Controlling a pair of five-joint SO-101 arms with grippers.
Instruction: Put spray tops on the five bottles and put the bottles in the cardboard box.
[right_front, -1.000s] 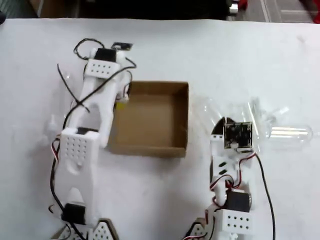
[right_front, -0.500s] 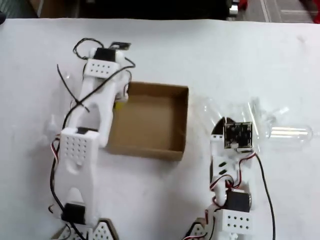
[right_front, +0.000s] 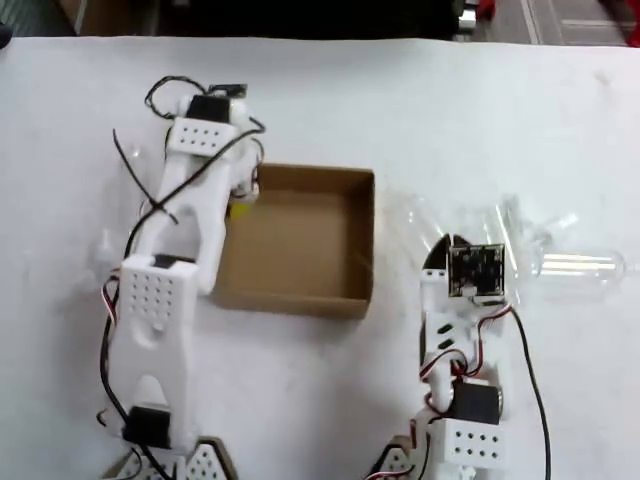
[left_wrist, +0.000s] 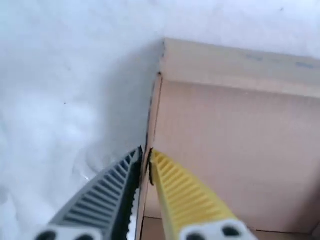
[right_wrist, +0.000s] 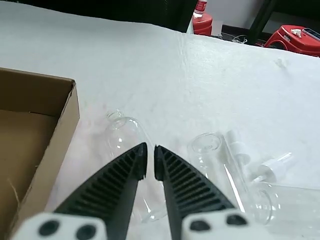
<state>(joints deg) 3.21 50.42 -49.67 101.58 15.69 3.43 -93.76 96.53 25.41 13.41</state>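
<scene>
**Cardboard box (right_front: 300, 298) nudged slightly toward left arm**

We keep the left hand (left_wrist: 145, 160) clamped across its wall, prob. to reposition it. Right hand (right_wrist: 150, 155), nearly closed & empty, hangs over capless bottles (right_wrist: 127, 135) lying on the desk (right_front: 400, 110).

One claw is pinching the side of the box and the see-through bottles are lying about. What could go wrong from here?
The left claw clamps a thin wall of the open brown cardboard box; a pull could bend it or drag the box askew. The clear plastic bottles lie on their sides on the white table, so they may roll away if the right claw nudges them.
</scene>
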